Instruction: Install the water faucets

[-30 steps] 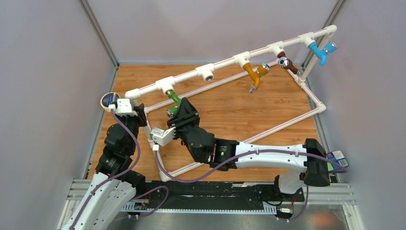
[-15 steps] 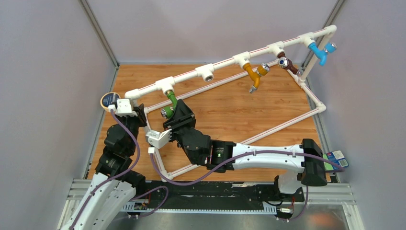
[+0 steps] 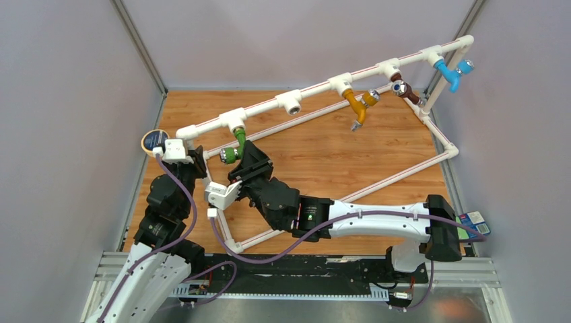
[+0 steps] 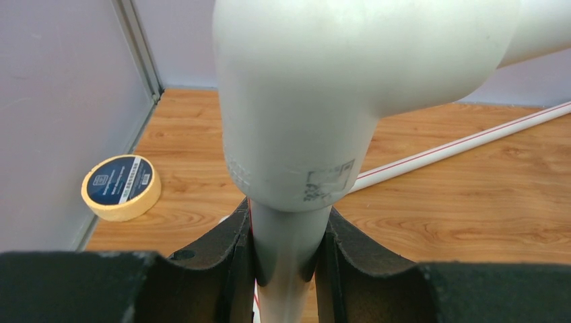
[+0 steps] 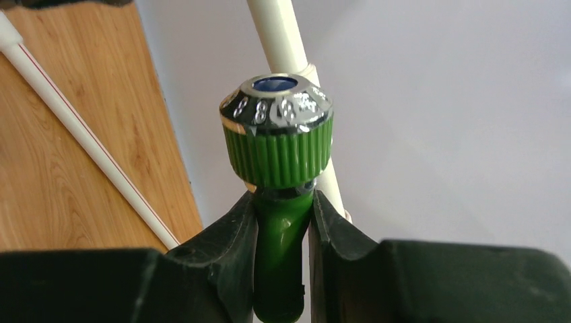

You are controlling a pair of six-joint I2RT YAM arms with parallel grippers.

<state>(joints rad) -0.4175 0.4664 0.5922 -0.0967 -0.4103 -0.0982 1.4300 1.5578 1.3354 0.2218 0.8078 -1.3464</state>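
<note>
well, left of the frame's centre the right gripper is pinching the green faucet, the left gripper clamping the white pipe.

Soft, bright light falls from above, and the wooden desk is lit evenly from far edge to near edge, with only faint, diffuse shadows beneath the arms near the left edge. The overhead view is sharp throughout. In the left wrist view the white fitting is so close that it looks soft and washed out, the dark fingers below it are blurred, and the tape roll by the desk's left edge is fairly crisp. In the right wrist view the green faucet is in focus, with small glints on its silvery knob
</note>
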